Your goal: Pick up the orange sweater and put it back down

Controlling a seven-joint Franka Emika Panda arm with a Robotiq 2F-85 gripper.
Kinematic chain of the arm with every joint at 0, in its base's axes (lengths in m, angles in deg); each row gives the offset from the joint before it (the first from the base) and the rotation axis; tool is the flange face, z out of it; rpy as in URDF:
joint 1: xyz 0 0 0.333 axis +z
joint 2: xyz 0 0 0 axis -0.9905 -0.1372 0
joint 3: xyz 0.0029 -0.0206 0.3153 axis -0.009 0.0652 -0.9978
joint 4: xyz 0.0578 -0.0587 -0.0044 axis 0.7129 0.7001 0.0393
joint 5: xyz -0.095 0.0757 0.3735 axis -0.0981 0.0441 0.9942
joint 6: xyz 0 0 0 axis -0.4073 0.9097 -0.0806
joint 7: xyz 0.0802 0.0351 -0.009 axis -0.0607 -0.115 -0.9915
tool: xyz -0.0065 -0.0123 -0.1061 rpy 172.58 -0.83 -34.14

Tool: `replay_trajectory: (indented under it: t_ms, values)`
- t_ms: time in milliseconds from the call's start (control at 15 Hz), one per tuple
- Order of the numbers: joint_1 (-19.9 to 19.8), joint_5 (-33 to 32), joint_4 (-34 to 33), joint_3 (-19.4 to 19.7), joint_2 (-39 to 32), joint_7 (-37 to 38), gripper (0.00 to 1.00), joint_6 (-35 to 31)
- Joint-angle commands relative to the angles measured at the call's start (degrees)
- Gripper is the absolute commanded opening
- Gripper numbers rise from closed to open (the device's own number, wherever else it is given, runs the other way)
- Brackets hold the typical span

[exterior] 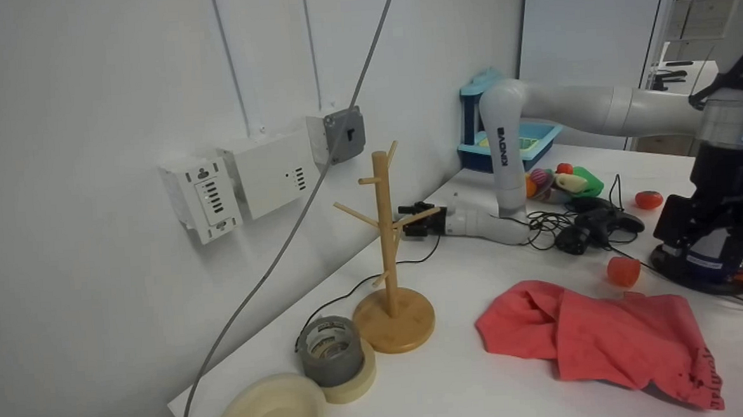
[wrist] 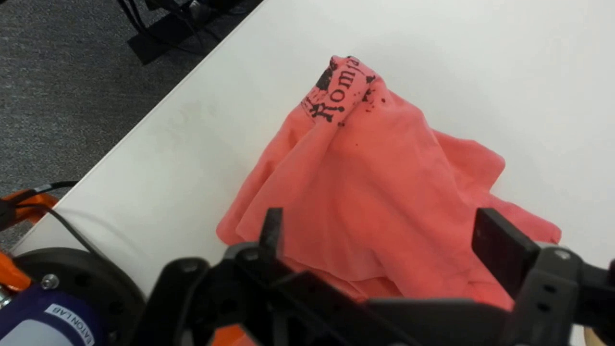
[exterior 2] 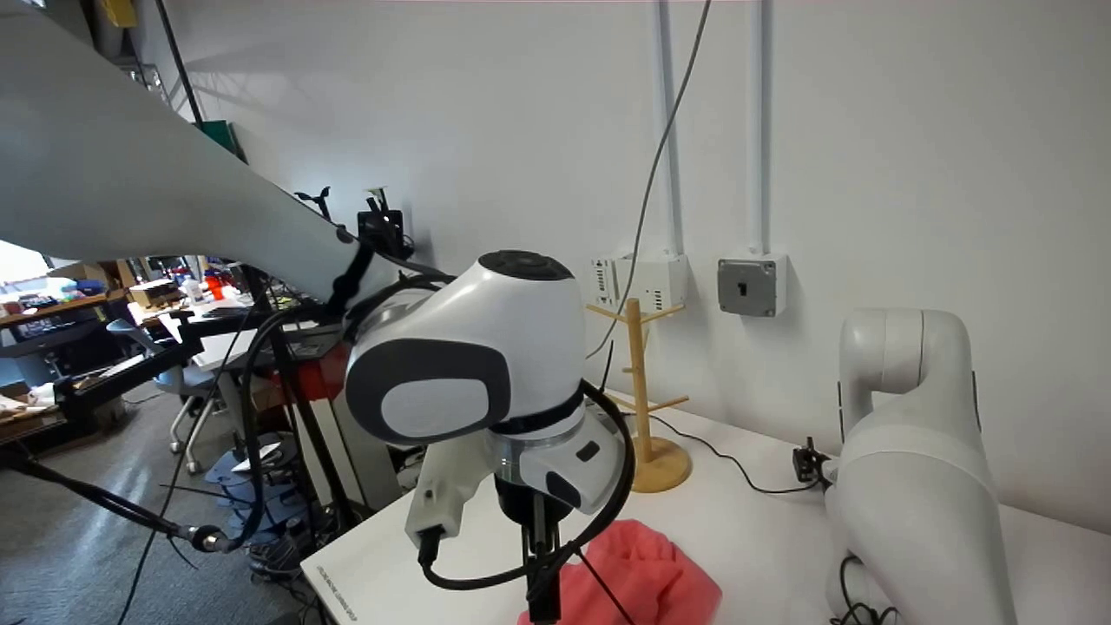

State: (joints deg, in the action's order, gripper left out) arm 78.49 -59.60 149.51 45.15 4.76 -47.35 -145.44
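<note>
- Panda arm [exterior 2: 147, 174]: in an exterior view it slopes down from the upper left to the wrist [exterior 2: 529, 347].
- The wrist is rounded and white, and bends so its far end aims downward.
- Robotiq gripper [wrist: 377, 230]: black, hangs below the wrist, pointing down in both exterior views.
- Fingers [wrist: 502, 254]: in the wrist view they stand well apart, one either side, black pads [wrist: 272, 230] facing each other.
- In both exterior views their spread is hard to judge.

A pale wall [exterior 2: 911, 182] with 2 conduits [exterior 2: 758, 126] rises behind the white table [exterior 2: 755, 529].
</note>
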Motion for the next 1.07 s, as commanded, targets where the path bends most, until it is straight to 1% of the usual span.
replay_trajectory:
  t_ms: [0, 333, 733, 1000]
  values:
    - [-0.92, -0.03, 0.02, -0.96, -0.09, 0.02, 1.0, -0.01]
    - [-0.88, -0.03, 0.02, -1.12, -0.13, 0.02, 1.0, 0.0]
    - [-1.39, 1.26, 2.19, -0.68, -3.29, 4.99, 1.0, -2.48]
    - [-1.87, 2.9, 4.04, -0.48, -6.49, 7.37, 1.0, -6.21]
